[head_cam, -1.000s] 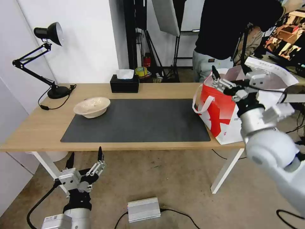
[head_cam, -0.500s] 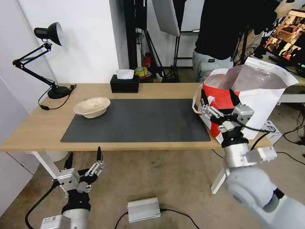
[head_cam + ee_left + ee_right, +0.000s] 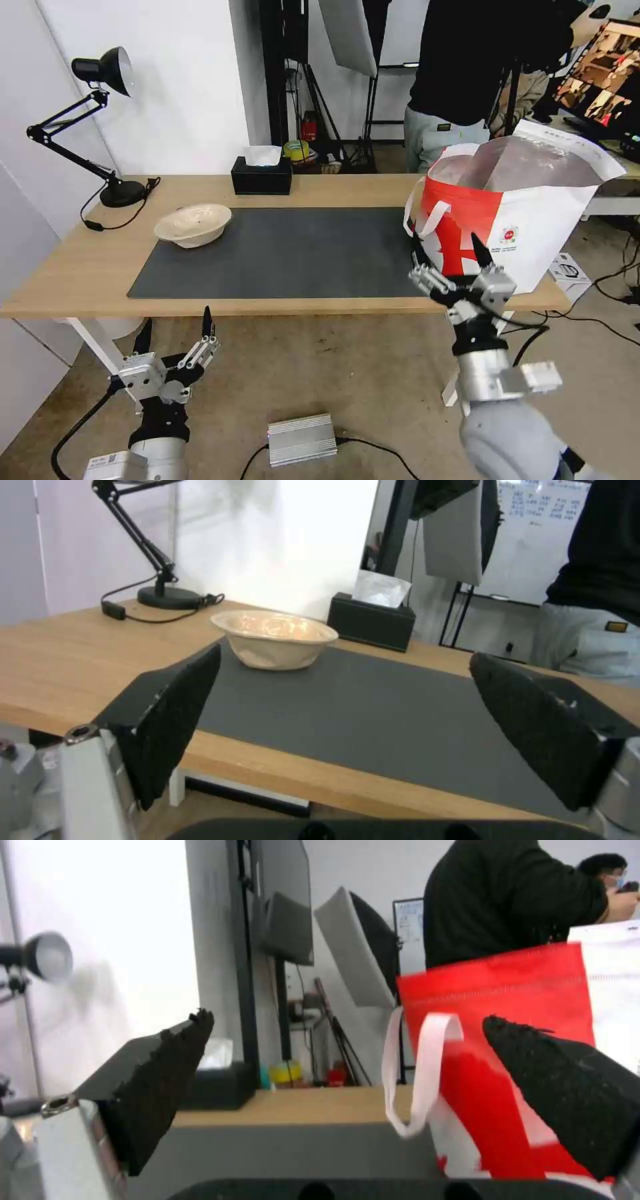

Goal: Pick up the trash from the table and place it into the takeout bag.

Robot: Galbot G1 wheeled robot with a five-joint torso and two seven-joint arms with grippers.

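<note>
**Head view: one bowl left, both claws empty**

Beige bowl (image 3: 193, 225) sits on the grey mat (image 3: 287, 250), well apart from the takeout bag (image 3: 510, 223) at the table's (image 3: 80, 267) far end. Right gripper (image 3: 449, 257) hangs just before the bag, spread wide, holding nothing. Left gripper (image 3: 177, 328) waits below the table edge, gaping too. Next, judging by this: reach and grip the bowl's rim.
</note>
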